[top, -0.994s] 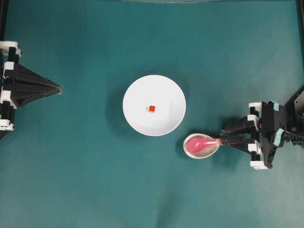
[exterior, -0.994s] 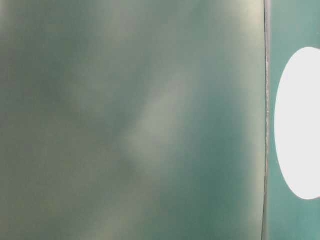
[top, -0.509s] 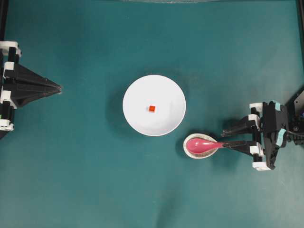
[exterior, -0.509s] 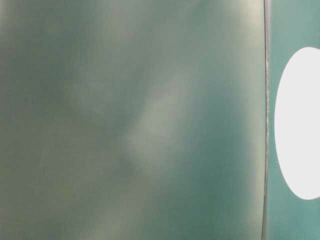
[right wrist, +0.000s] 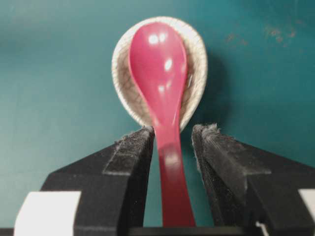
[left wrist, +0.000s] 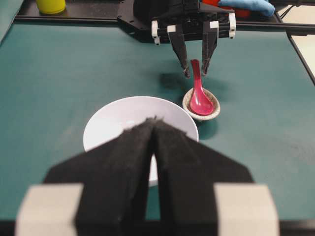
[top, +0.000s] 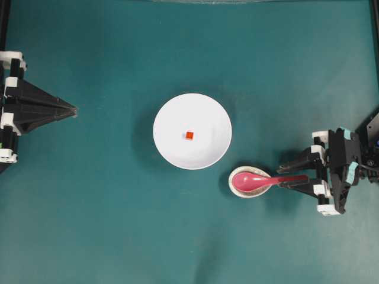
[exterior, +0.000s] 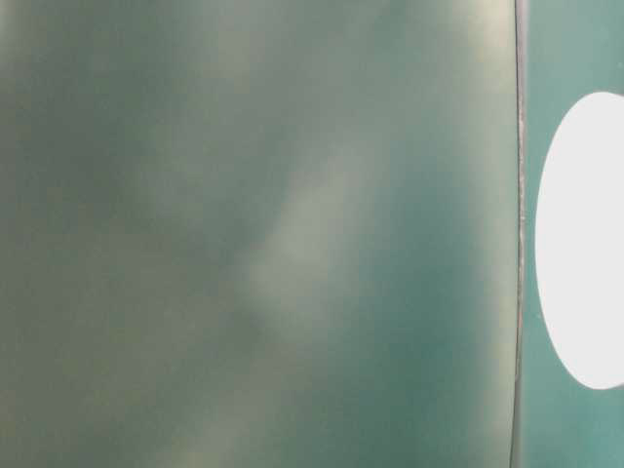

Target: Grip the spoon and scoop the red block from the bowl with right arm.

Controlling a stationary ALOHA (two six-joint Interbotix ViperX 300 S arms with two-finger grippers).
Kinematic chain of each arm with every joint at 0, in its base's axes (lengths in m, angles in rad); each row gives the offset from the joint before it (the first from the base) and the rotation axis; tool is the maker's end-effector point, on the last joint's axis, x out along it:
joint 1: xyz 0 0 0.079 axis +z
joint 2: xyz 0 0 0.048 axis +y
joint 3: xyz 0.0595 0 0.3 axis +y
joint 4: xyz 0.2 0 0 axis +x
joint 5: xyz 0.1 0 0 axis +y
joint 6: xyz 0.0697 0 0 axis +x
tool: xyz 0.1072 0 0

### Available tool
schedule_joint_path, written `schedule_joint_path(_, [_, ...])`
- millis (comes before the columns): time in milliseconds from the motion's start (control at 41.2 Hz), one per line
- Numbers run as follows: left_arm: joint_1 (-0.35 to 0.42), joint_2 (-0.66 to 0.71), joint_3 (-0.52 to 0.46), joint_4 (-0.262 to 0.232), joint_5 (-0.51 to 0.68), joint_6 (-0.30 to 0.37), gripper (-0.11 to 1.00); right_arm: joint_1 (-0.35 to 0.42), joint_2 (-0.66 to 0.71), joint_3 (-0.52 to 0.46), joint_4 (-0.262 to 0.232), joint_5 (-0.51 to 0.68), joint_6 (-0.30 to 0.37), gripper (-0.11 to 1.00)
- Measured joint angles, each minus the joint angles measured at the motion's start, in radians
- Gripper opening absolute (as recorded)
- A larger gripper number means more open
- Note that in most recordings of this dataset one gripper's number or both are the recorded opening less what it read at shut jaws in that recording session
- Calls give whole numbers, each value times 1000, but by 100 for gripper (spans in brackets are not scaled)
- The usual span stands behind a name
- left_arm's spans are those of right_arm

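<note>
The pinkish-red spoon (top: 258, 180) lies with its scoop in a speckled off-white spoon rest (top: 239, 190), handle pointing right. My right gripper (top: 280, 176) is open and straddles the handle. In the right wrist view the spoon (right wrist: 160, 64) runs between the black fingers (right wrist: 130, 157), close to the left pad, with a gap on the right. The white bowl (top: 207, 148) sits mid-table with the tiny red block (top: 189, 135) inside. My left gripper (top: 72, 110) rests shut at the far left, its tip (left wrist: 155, 120) hiding the block in the left wrist view.
Black frame rails run along the left and right table edges. A yellow object (left wrist: 50, 6) and a blue one (left wrist: 246, 5) sit beyond the far rail. The table-level view is mostly blur, with a white oval (exterior: 585, 244) at its right.
My right gripper has opened a little wider and shifted slightly right and toward the front edge. The spoon has settled flat in its rest. The left arm has not moved.
</note>
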Motion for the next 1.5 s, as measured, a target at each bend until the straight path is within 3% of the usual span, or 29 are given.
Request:
schedule_joint_path(533, [0,-2,2,0,0,0,0,3,5,11,0,-2,0,45])
schedule_joint_path(1503, [0,0,0,0,0,0,0,40,124,2,-17,-160,0,44])
